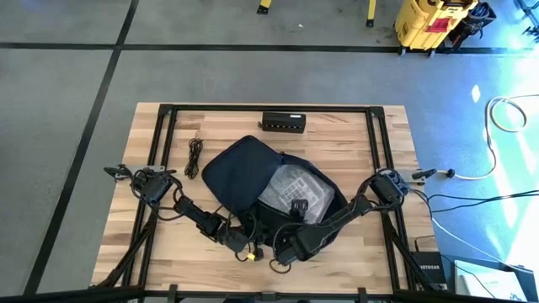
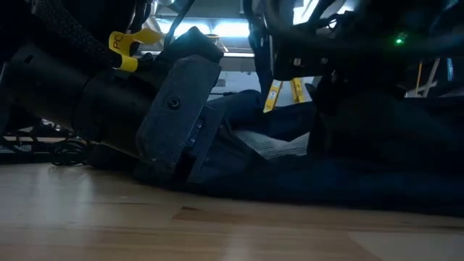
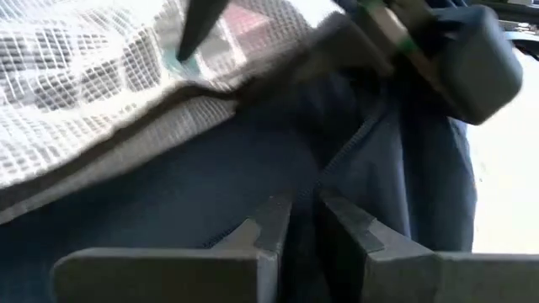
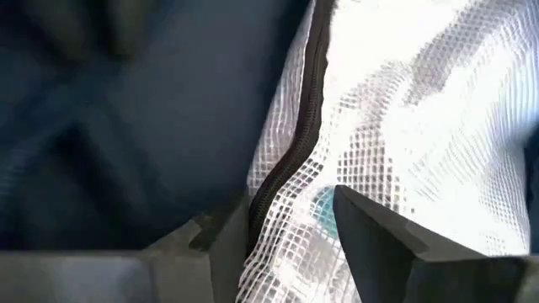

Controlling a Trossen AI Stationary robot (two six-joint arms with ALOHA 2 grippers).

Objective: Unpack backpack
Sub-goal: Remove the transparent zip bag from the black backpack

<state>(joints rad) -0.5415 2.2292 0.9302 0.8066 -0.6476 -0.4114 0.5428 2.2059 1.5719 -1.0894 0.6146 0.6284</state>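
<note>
A: Where do we have the backpack [image 1: 240, 168] right now?

B: It lies open in the middle of the worktop [image 1: 354, 139], its long axis running from about ten o'clock at the far end to four o'clock near our arms. Inside the opening sits a white mesh pouch [image 1: 296, 192] with a dark zip edge.

A: And our claws?

B: Both are at the near rim of the opening. The left claw [image 3: 301, 220] has its fingers pressed almost together on a fold of the navy fabric, as far as we can judge from its wrist view, pinning that side. The right claw [image 4: 290, 220] stands part open with the pouch's zip edge running between its fingers; they sit astride it, but we cannot tell that they truly grip it.

A: So which way does the pouch lie from the right claw?

B: Toward twelve o'clock, deeper in the bag, and the right claw is the nearer of the two. We judge the pouch must come out toward six o'clock, along the bag's mouth, while the left claw holds the fabric back.
</note>
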